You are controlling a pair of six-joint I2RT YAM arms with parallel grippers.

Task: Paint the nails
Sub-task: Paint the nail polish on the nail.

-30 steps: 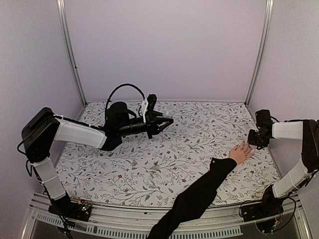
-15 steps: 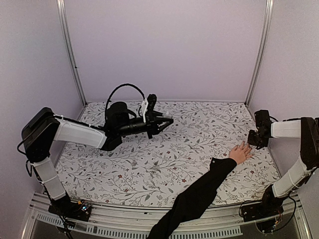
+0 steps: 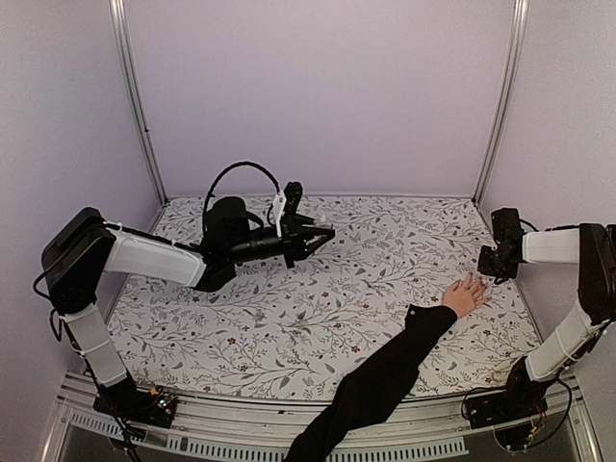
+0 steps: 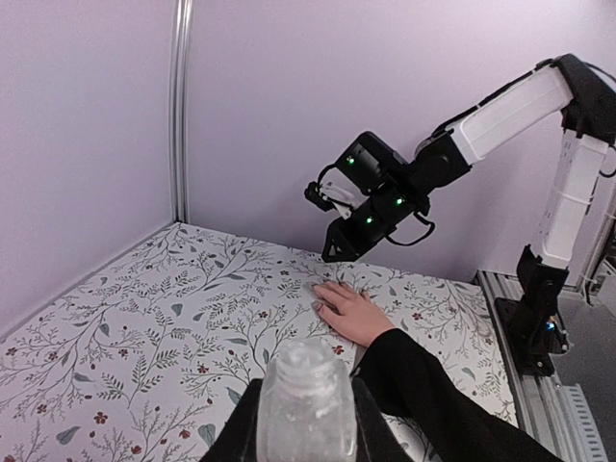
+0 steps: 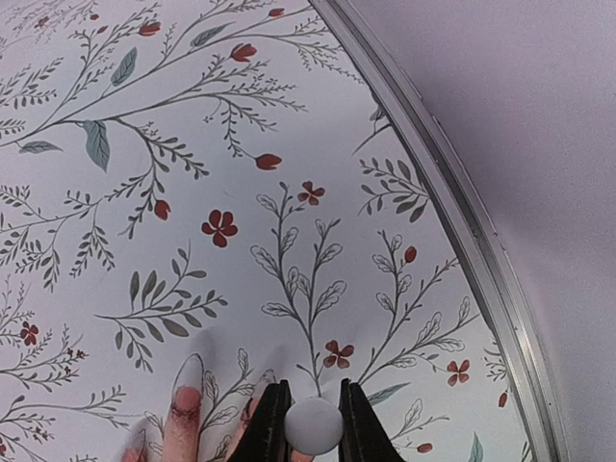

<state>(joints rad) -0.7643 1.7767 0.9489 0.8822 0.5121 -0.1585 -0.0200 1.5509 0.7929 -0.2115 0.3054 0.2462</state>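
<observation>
A light-skinned hand (image 3: 465, 295) with a long black sleeve (image 3: 385, 375) lies flat on the floral table at the right. It also shows in the left wrist view (image 4: 358, 314). Several fingernails show in the right wrist view, with reddish smears on the fingers below them. My right gripper (image 3: 492, 262) hovers just beyond the fingertips. In the right wrist view it (image 5: 313, 409) is shut on a small white round cap (image 5: 313, 429). My left gripper (image 3: 322, 234) is held above the middle of the table, and in the left wrist view it (image 4: 306, 423) is shut on a pale translucent open bottle (image 4: 306, 385).
The floral table cover (image 3: 318, 308) is bounded by lilac walls and metal corner posts (image 3: 499, 106). A metal rail (image 5: 452, 212) runs along the table edge close to my right gripper. The sleeve crosses the near right of the table.
My right gripper has drawn slightly back from the fingertips. The left arm and the hand have not moved.
</observation>
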